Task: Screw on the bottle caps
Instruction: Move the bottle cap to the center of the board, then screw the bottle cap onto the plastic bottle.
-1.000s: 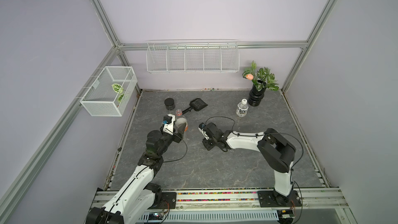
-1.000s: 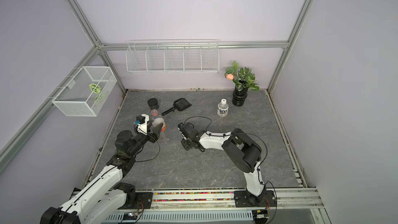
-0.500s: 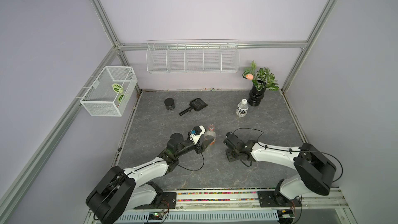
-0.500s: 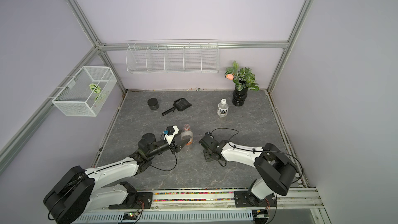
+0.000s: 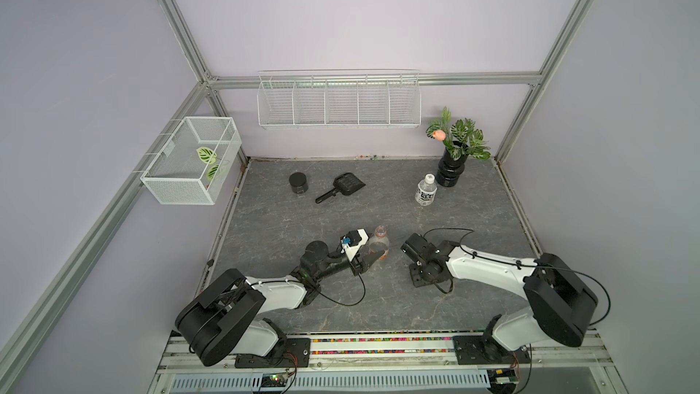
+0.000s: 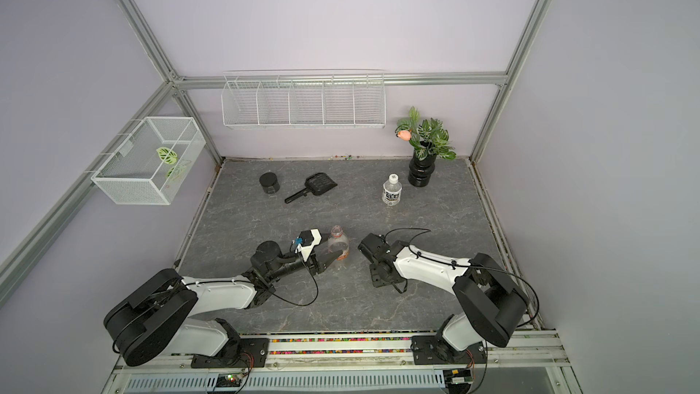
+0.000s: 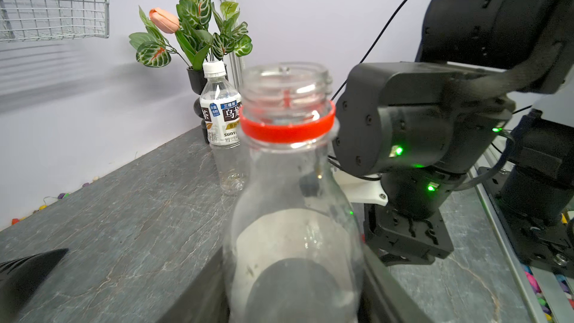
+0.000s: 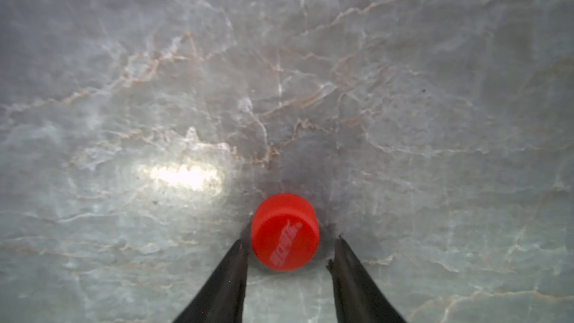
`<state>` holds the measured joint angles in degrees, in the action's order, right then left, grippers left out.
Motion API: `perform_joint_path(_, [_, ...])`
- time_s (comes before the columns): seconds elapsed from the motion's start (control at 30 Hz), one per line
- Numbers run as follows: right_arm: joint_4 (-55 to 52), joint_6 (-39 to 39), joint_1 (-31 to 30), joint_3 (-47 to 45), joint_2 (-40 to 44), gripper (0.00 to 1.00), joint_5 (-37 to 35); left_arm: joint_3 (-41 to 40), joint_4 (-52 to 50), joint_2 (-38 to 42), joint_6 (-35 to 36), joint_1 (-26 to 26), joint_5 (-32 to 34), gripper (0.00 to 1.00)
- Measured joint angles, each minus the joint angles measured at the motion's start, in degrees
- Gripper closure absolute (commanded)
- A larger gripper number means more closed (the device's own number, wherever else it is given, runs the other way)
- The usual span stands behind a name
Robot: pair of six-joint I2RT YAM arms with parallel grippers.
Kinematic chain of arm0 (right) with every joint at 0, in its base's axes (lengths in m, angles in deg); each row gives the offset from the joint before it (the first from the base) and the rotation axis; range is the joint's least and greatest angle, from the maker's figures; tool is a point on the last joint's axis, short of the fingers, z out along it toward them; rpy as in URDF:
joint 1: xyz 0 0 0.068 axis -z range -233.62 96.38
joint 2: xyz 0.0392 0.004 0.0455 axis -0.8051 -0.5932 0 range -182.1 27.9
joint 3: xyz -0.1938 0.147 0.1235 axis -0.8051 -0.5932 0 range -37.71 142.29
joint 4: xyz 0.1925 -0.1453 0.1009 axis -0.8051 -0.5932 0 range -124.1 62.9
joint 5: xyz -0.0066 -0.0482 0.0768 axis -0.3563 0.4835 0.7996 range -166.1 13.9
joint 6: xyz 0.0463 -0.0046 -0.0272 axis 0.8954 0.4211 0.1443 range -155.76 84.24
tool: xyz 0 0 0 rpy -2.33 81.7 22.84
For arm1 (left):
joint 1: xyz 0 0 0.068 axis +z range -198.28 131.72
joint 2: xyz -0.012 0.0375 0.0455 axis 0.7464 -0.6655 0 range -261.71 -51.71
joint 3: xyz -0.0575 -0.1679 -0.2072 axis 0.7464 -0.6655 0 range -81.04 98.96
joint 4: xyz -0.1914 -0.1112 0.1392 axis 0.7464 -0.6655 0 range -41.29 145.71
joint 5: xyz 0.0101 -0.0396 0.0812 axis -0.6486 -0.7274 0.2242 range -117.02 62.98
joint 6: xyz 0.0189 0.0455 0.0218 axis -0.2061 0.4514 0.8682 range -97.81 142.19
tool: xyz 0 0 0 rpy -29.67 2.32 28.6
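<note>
Right end effector (image 8: 290, 240): fingers apart, straddling the red cap (image 8: 285, 233), which appears to rest logo-up on the worktop (image 8: 310, 57). One fingertip (image 8: 240, 243) stands just beside the cap's wall and the other is clear of it, so nothing is clamped. To that end effector's side, across a strip of bare worktop, the left end effector (image 5: 373, 255) is closed on the lower body of the taller bottle (image 7: 292, 212), holding it upright. Its threaded neck (image 7: 285, 85) is open above the red ring (image 7: 287, 125). Well beyond both, just beside the black vase (image 5: 450, 168), the shorter bottle (image 5: 426, 193) already wears its white cap (image 7: 214, 68). Over the last second both arms have swung: the left has carried the taller bottle from farther left to mid-worktop, the right has drawn back toward its own base, and its jaws have widened. Whether the red cap was just set down or is about to be taken up cannot be told from the close wrist view. In either case the bottle now stands presented and steadied. What remains is to grip the red cap squarely, lift it over the neck and turn it down.
</note>
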<state>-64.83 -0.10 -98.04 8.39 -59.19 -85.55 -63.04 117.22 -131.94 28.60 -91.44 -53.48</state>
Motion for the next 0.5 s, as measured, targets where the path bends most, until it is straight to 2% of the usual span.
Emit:
perform_joint_path(0.3, [-9.62,-3.17,4.39,10.29,-3.91,0.52,5.51,0.0,0.59,-1.09,0.37,-0.26,0.02,0.39])
perform_joint_path(0.5, [-12.66,-3.58,7.08,13.73,-8.94,0.53,8.24,0.11,0.44,-1.16,0.39,-0.37,0.02,0.39])
